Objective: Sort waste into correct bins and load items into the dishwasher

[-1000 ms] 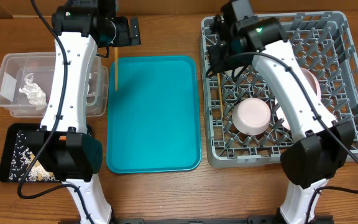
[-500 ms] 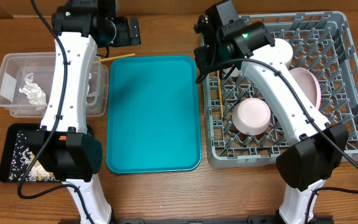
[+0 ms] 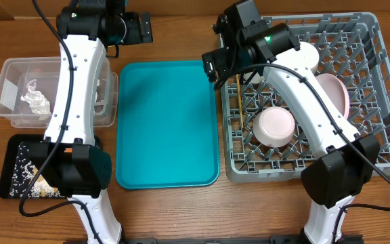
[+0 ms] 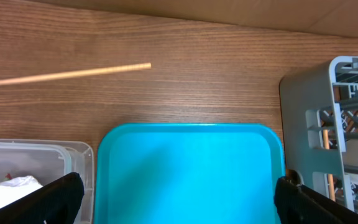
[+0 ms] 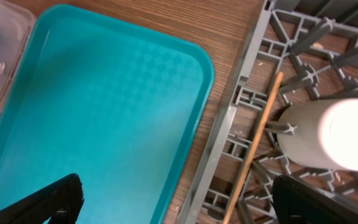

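Since each wrist camera catches its own fingers out at the far edges of the shot, this one's easy to call: the right gripper (image 5: 176, 186) is spread wide with nothing in it, and so is the left gripper (image 4: 178, 183).

Right one first. Its camera looks down on the seam where the teal tray (image 5: 104, 112) meets the grey rack (image 5: 246, 98). One chopstick (image 5: 257, 149) lies slanted inside the rack, with a white cup (image 5: 328, 134) just beside it at 3 o'clock. Overhead shows what that camera misses: a bowl (image 3: 276, 127) and the pink-white plate (image 3: 338, 91) sit deeper among the pegs.

The left one hangs over the tray's 12 o'clock end. Its camera shows the second chopstick (image 4: 73, 73) lying flat on the bare table (image 4: 229, 50) at about 11 o'clock, apart from the tray. Overhead doesn't show that stick at all, since the arm's in the way.

Also only clear from overhead: the clear tub (image 3: 9, 74) holding tissue (image 3: 36, 98) sits at the tray's 9 o'clock. The black tray (image 3: 4, 169) with white scraps (image 3: 24, 168) is at 7 o'clock.
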